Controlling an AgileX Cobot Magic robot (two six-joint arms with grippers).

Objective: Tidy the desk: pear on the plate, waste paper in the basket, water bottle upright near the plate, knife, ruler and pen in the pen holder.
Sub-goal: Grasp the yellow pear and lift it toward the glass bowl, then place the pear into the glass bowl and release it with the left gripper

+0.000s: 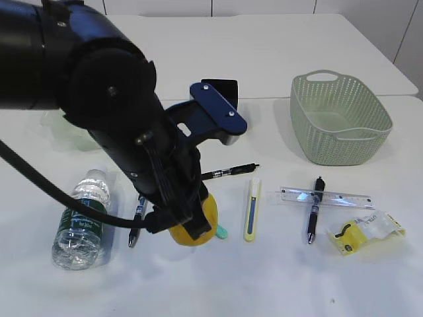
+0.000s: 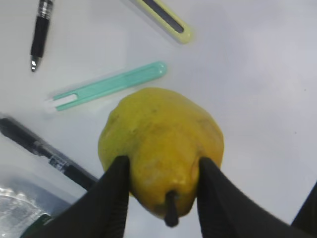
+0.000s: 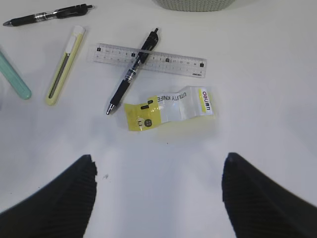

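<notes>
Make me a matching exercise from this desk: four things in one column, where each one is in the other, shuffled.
1. pear
2. water bottle
3. pen
4. basket

A. lying on its side at the left
B. standing empty at the back right
C. between the left claw's fingers
D. lying across the ruler

Pairs: 1-C, 2-A, 3-D, 4-B

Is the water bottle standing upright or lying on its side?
Lying on its side. In the exterior view the water bottle rests lengthwise on the desk, cap pointing away from the camera.
</notes>
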